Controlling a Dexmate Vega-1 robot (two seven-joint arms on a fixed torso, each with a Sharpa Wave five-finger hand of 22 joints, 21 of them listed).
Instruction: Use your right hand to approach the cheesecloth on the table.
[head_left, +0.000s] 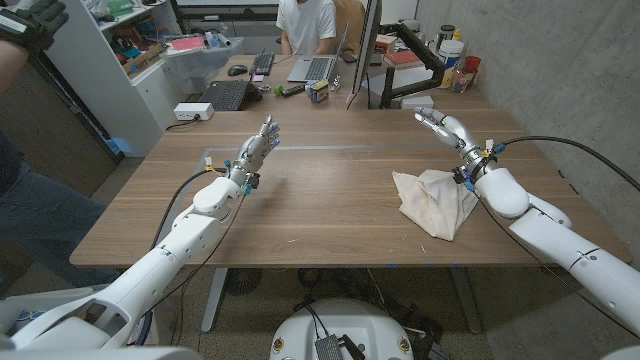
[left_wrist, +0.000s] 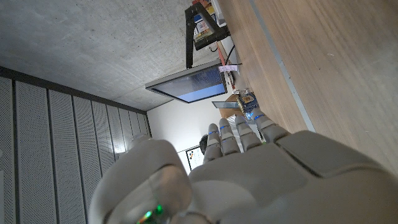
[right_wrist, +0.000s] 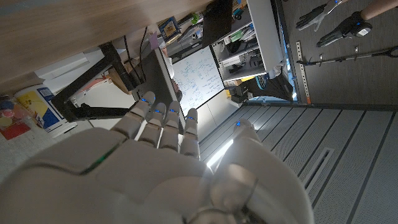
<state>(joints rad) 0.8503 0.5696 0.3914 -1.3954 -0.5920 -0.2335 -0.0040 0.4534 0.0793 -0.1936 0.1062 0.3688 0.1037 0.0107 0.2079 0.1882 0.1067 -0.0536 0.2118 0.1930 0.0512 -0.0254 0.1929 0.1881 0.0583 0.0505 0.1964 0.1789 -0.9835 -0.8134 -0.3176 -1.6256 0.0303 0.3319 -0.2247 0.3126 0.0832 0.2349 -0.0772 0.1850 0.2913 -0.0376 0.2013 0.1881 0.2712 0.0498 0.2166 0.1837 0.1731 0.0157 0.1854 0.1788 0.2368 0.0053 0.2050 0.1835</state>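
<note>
A crumpled off-white cheesecloth (head_left: 434, 201) lies on the wooden table (head_left: 320, 190), right of the middle. My right hand (head_left: 447, 129) hovers just beyond the cloth's far right corner, fingers stretched out and apart, holding nothing. Its wrist sits right beside the cloth's right edge. The palm side of that right hand (right_wrist: 155, 155) shows in the right wrist view, fingers extended. My left hand (head_left: 255, 148) is raised over the table's left half, fingers apart and empty. In the left wrist view the left hand (left_wrist: 236, 168) appears from the palm side.
At the table's far edge stand laptops (head_left: 312, 67), a keyboard (head_left: 225, 95), a monitor (head_left: 362, 50) on a black arm and several containers (head_left: 455, 60). A person sits behind them. Another person's leg (head_left: 35, 210) is at the left edge.
</note>
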